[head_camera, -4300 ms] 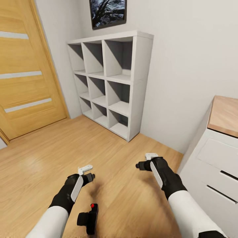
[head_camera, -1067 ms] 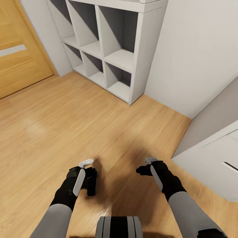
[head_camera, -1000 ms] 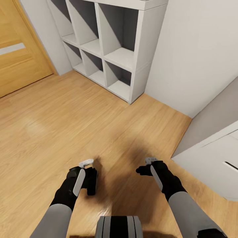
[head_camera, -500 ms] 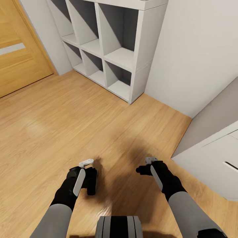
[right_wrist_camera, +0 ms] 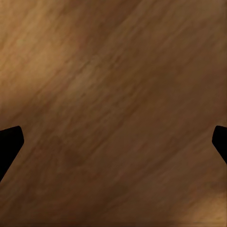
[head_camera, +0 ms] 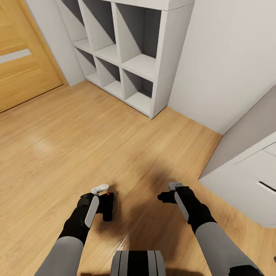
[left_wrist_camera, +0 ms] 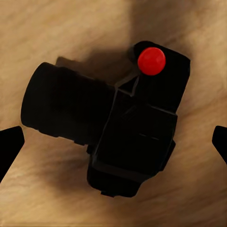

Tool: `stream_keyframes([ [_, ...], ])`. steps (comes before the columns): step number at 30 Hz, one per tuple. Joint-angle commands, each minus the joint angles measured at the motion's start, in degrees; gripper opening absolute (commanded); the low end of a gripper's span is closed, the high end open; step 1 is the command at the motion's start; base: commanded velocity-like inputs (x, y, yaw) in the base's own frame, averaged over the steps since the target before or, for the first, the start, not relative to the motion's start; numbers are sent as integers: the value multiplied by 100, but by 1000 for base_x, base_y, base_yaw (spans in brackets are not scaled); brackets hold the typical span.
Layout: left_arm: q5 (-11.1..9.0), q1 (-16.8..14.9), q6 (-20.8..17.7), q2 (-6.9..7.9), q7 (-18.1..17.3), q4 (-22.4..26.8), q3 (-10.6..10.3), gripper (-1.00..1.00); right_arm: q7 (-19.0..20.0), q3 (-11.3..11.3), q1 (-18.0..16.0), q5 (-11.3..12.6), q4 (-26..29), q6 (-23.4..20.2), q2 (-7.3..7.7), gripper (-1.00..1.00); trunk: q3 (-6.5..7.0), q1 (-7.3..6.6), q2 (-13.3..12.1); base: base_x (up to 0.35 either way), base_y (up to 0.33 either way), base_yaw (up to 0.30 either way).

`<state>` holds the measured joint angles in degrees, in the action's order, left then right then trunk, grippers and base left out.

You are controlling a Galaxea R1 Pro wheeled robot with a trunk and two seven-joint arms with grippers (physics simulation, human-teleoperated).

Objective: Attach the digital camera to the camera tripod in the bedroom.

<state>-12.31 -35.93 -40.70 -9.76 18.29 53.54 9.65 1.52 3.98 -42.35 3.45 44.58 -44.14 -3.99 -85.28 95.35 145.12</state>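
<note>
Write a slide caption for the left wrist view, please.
Open left gripper poised above the black camera lying on the wood floor.

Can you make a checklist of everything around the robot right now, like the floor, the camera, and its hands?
Surface: light wood plank floor.
Job's things: digital camera lies on the floor, red button showing.
Clutter: nothing seen.
Grippers: left gripper hangs over the camera with its jaws wide open either side of it, not touching; right gripper open above bare floor.
Cables: nothing seen.
Surroundings: white cube shelf, wooden door, white drawer unit, pale wall.
</note>
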Motion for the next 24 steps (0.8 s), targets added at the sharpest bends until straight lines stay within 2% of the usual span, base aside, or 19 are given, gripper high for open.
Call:
stream_keyframes([
  [1,-61,-2,-17,-4,43,7,11,100,-11,7,-2,33,6,-25,2,100,-4,-1,2,-16,4,0],
  [15,-47,-2,-17,-8,44,-47,11,100,-8,7,-2,27,6,-25,4,100,-4,-1,2,-4,1,0],
  [19,-39,-2,-16,-12,44,-83,-2,100,-3,7,-2,-6,6,-25,4,100,-4,-1,2,-118,0,0],
  [24,-38,-2,-11,-11,47,-95,-192,100,-6,13,-2,-50,9,-26,1,100,-4,-1,2,-221,0,0],
])
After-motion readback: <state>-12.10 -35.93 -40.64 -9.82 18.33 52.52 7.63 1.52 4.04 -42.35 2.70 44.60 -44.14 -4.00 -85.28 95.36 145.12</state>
